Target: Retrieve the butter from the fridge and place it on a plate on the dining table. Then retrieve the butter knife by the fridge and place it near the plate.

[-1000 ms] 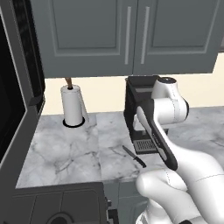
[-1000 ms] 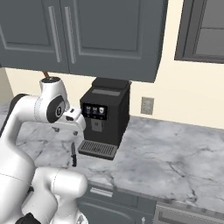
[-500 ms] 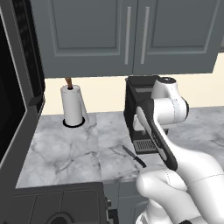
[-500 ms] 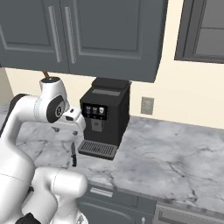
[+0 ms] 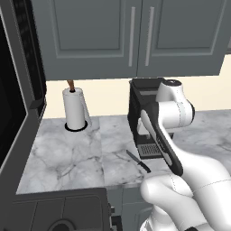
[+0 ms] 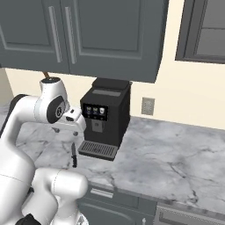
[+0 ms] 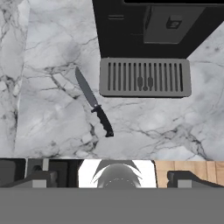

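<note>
The butter knife (image 7: 94,103), slim with a dark handle and thin blade, lies flat on the marble counter (image 7: 48,65) just left of the coffee machine's drip tray (image 7: 144,77). It also shows near the counter's front edge (image 5: 138,161) and beside my arm (image 6: 74,154). My gripper (image 7: 113,178) hovers above the counter's front edge, open wide, with nothing between its fingers; the knife's handle end lies nearest it. The hand hangs in front of the coffee machine (image 6: 66,131). A dark microwave hangs at the far left. Butter, plate and dining table are out of view.
A black coffee machine (image 5: 142,108) stands against the wall behind the knife. A paper towel roll (image 5: 76,110) stands at the back left of the counter. Grey upper cabinets (image 5: 135,36) hang overhead. Bare marble stretches right of the machine (image 6: 176,154).
</note>
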